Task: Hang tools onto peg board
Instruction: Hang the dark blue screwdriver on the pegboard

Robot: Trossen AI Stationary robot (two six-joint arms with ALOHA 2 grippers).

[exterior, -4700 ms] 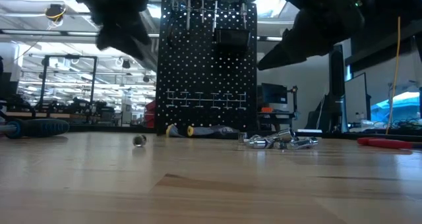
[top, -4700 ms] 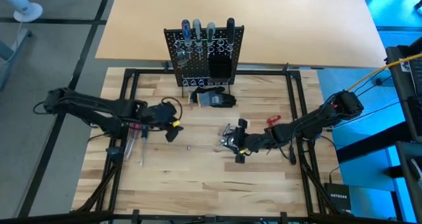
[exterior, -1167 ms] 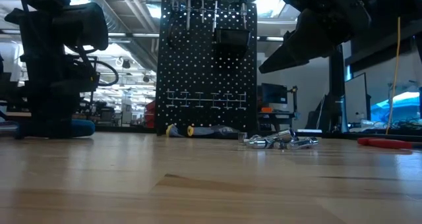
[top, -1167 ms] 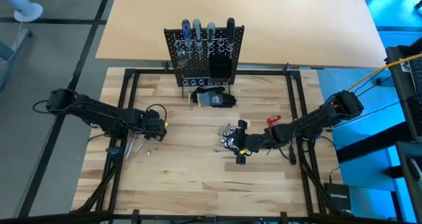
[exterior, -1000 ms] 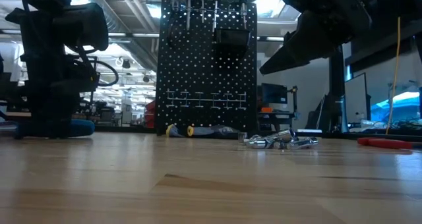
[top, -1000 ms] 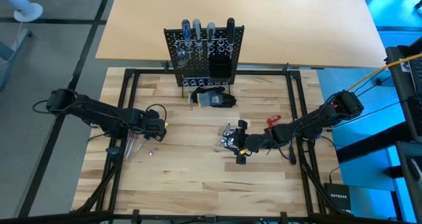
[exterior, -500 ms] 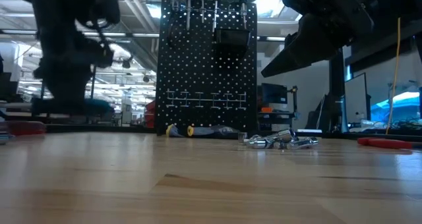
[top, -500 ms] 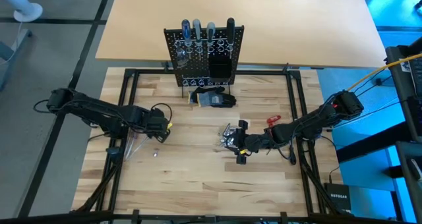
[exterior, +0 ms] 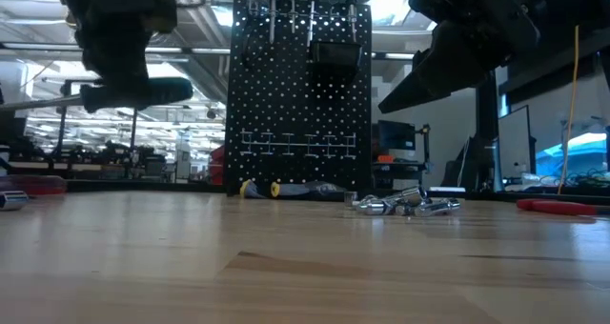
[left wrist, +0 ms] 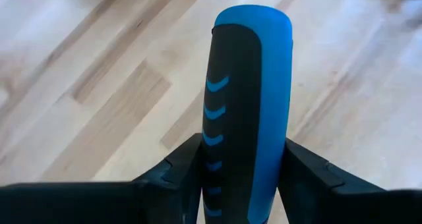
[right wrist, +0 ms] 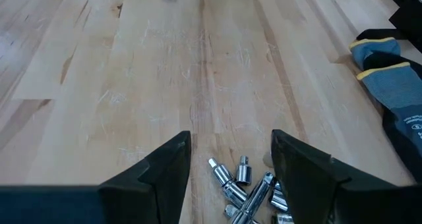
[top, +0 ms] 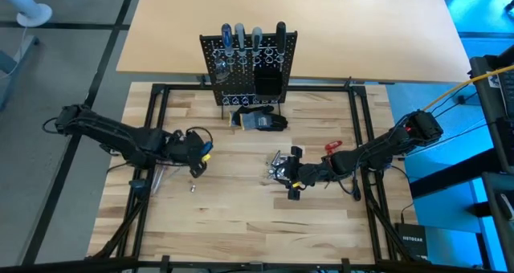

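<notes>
Blue and black screwdriver [left wrist: 247,112] pinched tight between the fingers of the left gripper [top: 197,154], up off the wooden table [top: 241,217] on the left side. More screwdrivers [top: 157,177] flat on the wood just below, with one small silver bit [top: 193,188] beside them. Black peg board [top: 249,64] upright at the back middle, four screwdrivers already hung along its top. Grey glove [top: 259,120] lying right in front of it. Shiny silver metal pieces [right wrist: 247,184] heaped in the middle. Right gripper [top: 291,175] above that heap, fingers wide apart, nothing held. Red-handled tool [top: 332,147] flat farther right.
</notes>
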